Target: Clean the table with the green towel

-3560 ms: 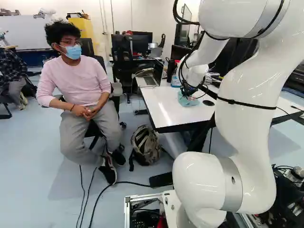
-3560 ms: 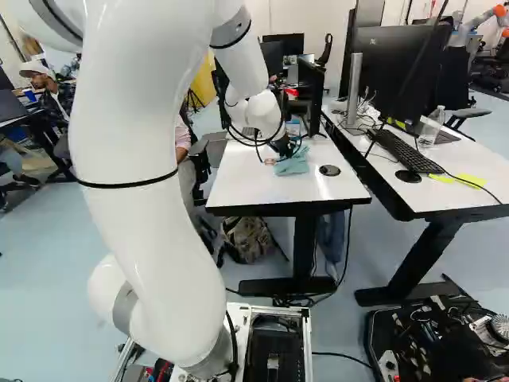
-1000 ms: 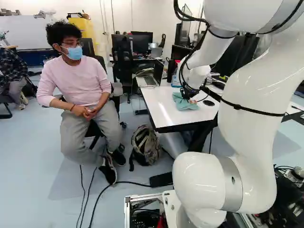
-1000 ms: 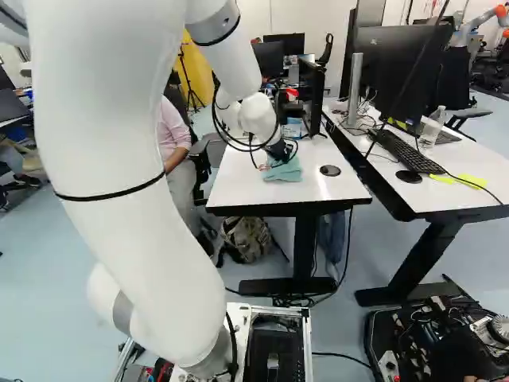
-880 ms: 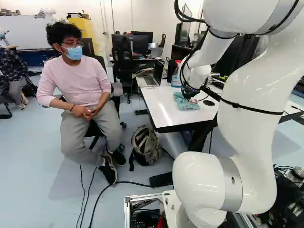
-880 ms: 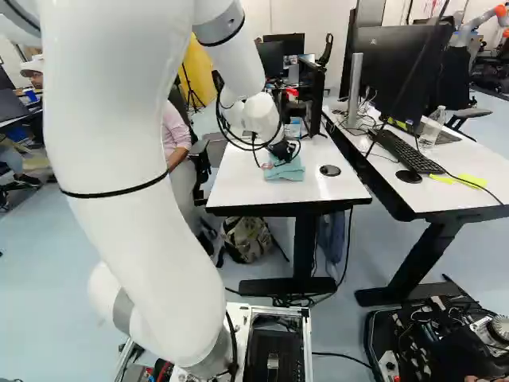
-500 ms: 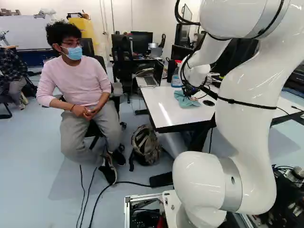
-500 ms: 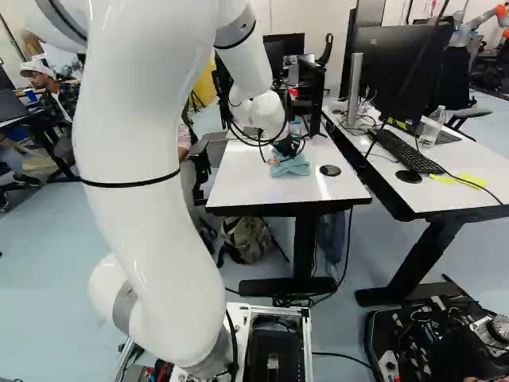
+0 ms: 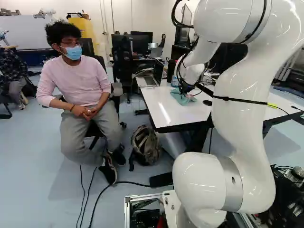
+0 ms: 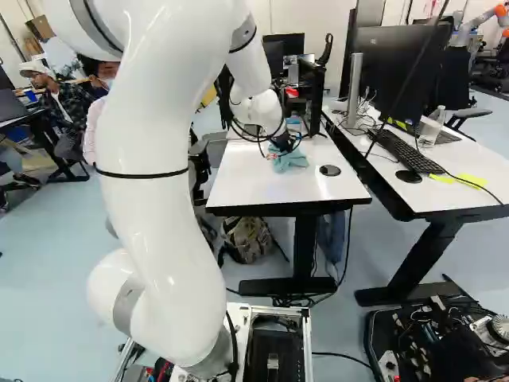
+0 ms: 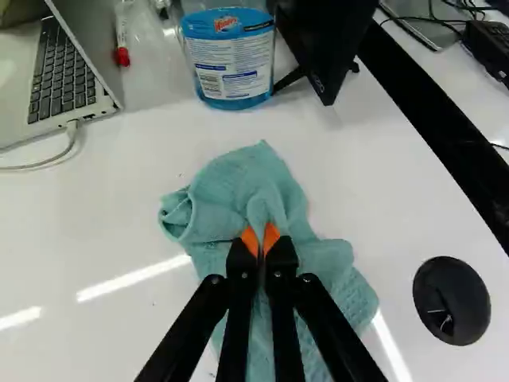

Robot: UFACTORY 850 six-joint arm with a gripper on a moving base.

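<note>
White tabletop (image 10: pixel 246 185) bears a bottle (image 11: pixel 229 68) of blue liquid (image 11: pixel 232 103), the hand (image 9: pixel 186 91) pinching the towel (image 11: pixel 256 181).

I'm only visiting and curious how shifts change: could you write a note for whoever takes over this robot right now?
Gripper: the black two-fingered gripper with orange pads is shut on a fold of the green cloth towel.
Where: the towel lies crumpled on the glossy white table; a clear bottle of blue liquid stands ahead of it.
Done: towel gripped and on the table. How much is wiped, I cannot tell.
Left: probably wiping the rest, then letting go of the towel.
</note>
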